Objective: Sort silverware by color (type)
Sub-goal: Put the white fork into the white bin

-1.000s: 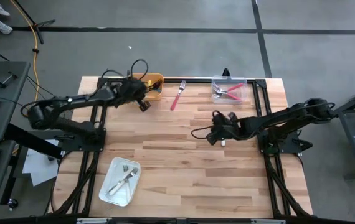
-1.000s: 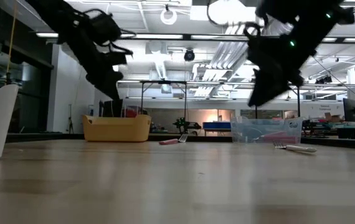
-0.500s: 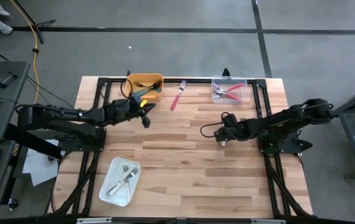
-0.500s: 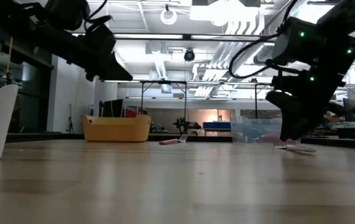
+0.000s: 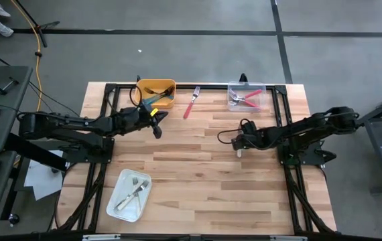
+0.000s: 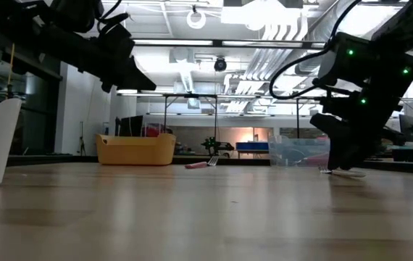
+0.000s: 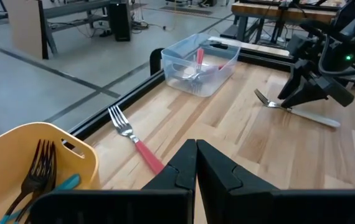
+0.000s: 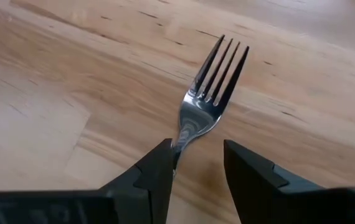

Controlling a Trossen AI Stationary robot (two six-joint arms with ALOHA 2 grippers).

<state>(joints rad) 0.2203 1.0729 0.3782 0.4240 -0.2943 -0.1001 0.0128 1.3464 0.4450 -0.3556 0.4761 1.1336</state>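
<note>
Right gripper [image 8: 193, 171] low at the table [image 5: 198, 174], fingers apart, straddling the neck of a white-handled fork [image 8: 212, 93] lying flat, tines pointing ahead of it. Left gripper [image 7: 195, 163] hovers above the table, fingers pressed together, empty. Just beside it, yellow bin [image 7: 15, 158] with teal-handled forks [image 7: 37, 171]. Ahead, a red-handled fork [image 7: 134, 137] on the wood; beyond, clear bin [image 7: 199, 62] with red forks. White tray [image 5: 129, 195] well apart.

Overhead, table-level, two wrist views

Grey concrete floor [image 5: 191, 60]; bright ceiling lights [image 6: 264, 14].
</note>
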